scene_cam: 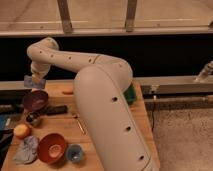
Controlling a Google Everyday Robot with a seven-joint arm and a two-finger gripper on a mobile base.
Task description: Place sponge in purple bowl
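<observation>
Green bin (131, 94) mostly behind arm (107, 95)

We are looking at what seems to be a robot test area inside an office-type building, not a home. A big white robot arm (105, 95) is reaching across a plain wooden table (141, 117), its gripper (36, 83) hanging above the table's far left corner, and the table is standing against a long dark window wall with metal frame posts (65, 16). Loose test items are sitting on the wood: a purple bowl (35, 99), an orange bowl (52, 148), a small blue cup (75, 153) and a green bin (131, 93).
</observation>
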